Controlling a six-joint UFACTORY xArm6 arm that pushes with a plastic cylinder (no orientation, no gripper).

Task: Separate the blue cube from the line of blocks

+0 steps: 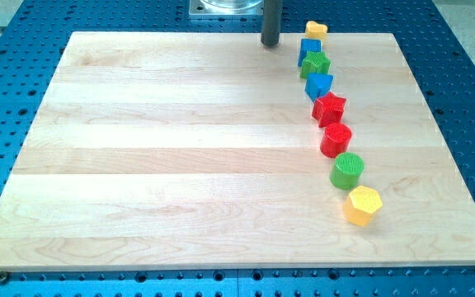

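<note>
A line of blocks runs down the view's right side. From the top: a yellow block (pixel 316 30), the blue cube (pixel 308 48), a green star-like block (pixel 315 63), a blue block (pixel 318 84), a red star (pixel 329 108), a red cylinder (pixel 336 139), a green cylinder (pixel 347 171) and a yellow hexagon (pixel 362 205). The blue cube touches the yellow block above it and the green block below it. My tip (pixel 270 44) is at the board's top edge, a short way to the left of the blue cube and not touching it.
The wooden board (pixel 180 157) lies on a blue perforated table (pixel 460 49). The arm's metal base (pixel 225 7) shows at the view's top centre.
</note>
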